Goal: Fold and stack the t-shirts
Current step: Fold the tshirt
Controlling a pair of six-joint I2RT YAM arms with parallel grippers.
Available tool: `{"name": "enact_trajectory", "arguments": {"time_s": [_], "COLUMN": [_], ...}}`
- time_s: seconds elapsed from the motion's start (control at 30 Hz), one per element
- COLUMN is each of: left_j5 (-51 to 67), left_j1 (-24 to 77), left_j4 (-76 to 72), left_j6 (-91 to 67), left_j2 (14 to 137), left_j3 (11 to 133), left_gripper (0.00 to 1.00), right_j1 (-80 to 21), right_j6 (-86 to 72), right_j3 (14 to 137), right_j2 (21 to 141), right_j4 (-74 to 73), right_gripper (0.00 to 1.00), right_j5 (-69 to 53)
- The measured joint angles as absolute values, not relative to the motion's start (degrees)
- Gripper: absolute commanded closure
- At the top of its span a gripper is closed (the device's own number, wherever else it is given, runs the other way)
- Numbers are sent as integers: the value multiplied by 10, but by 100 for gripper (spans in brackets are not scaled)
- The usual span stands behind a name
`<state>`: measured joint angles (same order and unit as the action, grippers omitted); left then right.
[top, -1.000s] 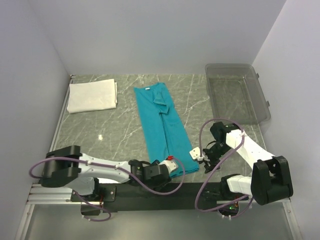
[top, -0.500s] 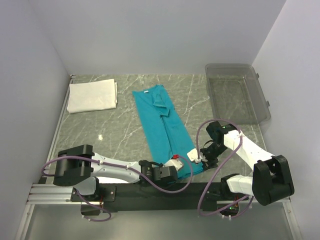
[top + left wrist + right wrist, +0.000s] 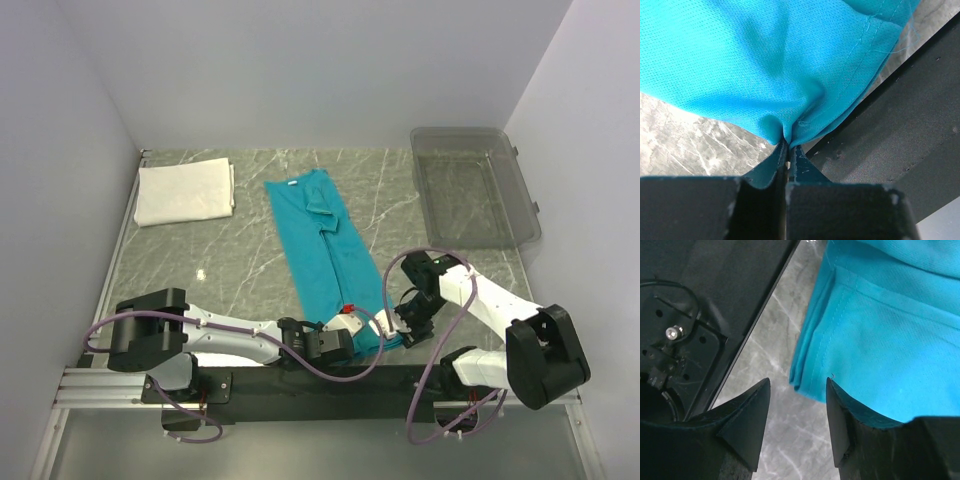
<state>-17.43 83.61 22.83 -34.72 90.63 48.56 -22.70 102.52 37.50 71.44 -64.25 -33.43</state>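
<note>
tee (image 3: 325, 250) looked light, limp, best held at bottom hem corners; left gripper (image 3: 788, 146) pinched hem, right gripper (image 3: 797, 386) spread.

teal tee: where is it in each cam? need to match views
Top external: tee at centre, collar far, hem near.
Left wrist: fills the top; hem pinched in the shut left gripper.
Right wrist: upper right; its corner shows between the fingers of the open right gripper.
Shared landmark: black rail, at right in left wrist, upper left in right wrist.
</note>
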Motion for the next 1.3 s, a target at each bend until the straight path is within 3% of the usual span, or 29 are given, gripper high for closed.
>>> {"name": "enact_trajectory", "arguments": {"time_s": [0.47, 0.8, 1.3], "left_j5": [-170, -168, -89], "left_j1": [830, 826, 781], "left_j4": [230, 214, 180], "left_j6": [-375, -389, -348], "left_j2": [905, 887, 801], "left_j3": [485, 464, 433], "left_gripper": [99, 99, 99], "right_j1": [-299, -299, -261], "right_j6": [926, 887, 846], "right_j3": [352, 352, 431], "right_j2": [729, 732, 738], "right_j4": [-555, -543, -574], "right_gripper": [62, 99, 100], "right_j5": [-287, -279, -354]}}
